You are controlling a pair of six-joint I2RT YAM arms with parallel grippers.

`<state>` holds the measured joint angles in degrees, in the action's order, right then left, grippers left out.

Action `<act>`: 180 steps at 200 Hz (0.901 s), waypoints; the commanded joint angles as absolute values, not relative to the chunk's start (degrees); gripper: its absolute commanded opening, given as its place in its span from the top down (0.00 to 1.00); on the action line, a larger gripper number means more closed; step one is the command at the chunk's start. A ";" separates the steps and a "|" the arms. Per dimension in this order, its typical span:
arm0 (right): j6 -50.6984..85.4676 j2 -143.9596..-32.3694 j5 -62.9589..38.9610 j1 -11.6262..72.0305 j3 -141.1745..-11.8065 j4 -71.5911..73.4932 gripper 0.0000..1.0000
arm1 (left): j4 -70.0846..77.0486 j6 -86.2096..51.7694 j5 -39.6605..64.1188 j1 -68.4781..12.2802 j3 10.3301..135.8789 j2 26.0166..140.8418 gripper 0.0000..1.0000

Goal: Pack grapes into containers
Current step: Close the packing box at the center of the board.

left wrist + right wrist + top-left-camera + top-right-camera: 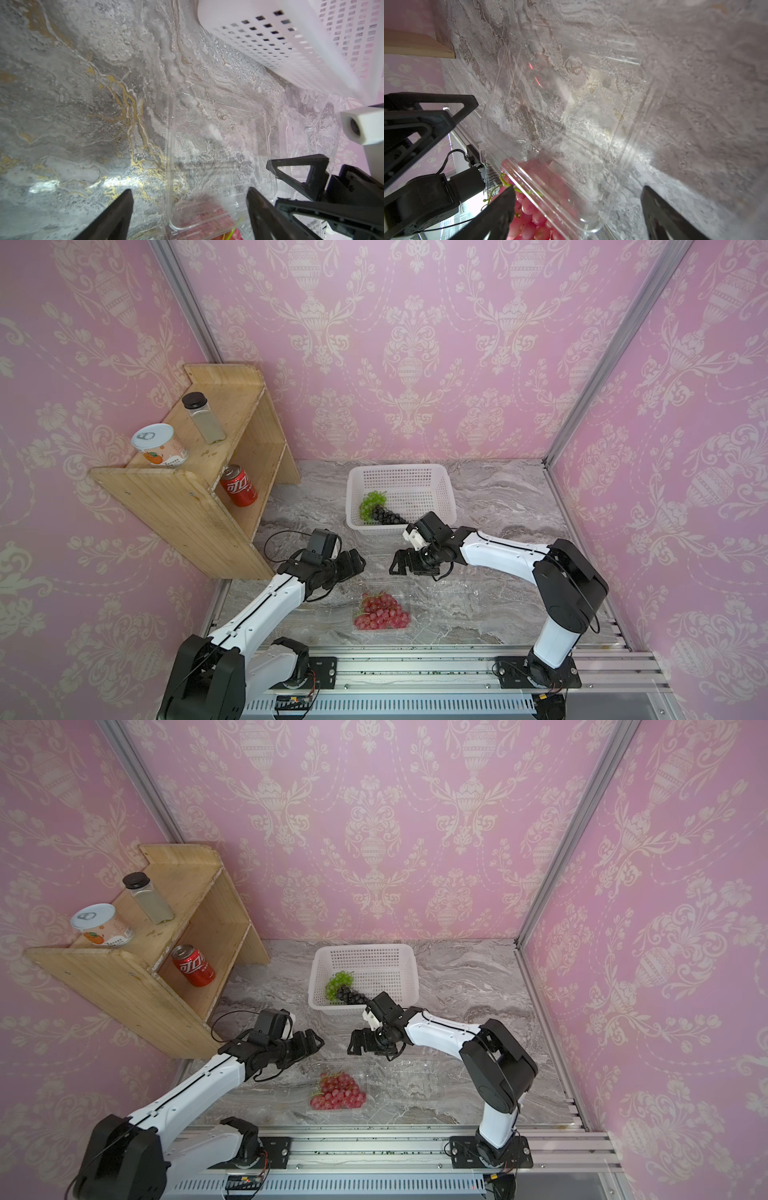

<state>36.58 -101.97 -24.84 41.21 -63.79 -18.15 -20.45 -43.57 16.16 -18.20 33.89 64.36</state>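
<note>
Both arms hover low over the worktop (498, 497), tips facing each other across a small gap. Left end effector (360, 562): fingers apart, nothing in them. Right end effector (395, 565): fingers apart too, empty.

Red grapes (381, 611) sit in the near clear container (405, 593), on the robot's side of that gap. Clear plastic carries on from it toward the basket; lid or separate tray, can't tell. An empty container (455, 598) lies just beside it, toward the right arm.

Left to pack, by my read: green bunch (371, 502) and dark bunch (385, 515), touching, in the near-left corner of the white basket (397, 467).

Key relation: both bunches lie beyond the end effectors, away from the robot, behind the basket's near wall. The dark bunch's long axis runs along that wall, tapering toward the right arm. The green one runs near-to-far. The right end effector looks nearer the dark bunch, so it is likely that arm's pick, going up and over the wall.
</note>
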 commanded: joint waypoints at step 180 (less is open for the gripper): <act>39.82 -99.43 -27.94 40.36 -61.78 -4.55 0.06 | -9.84 -46.14 18.87 -18.47 35.81 66.65 0.13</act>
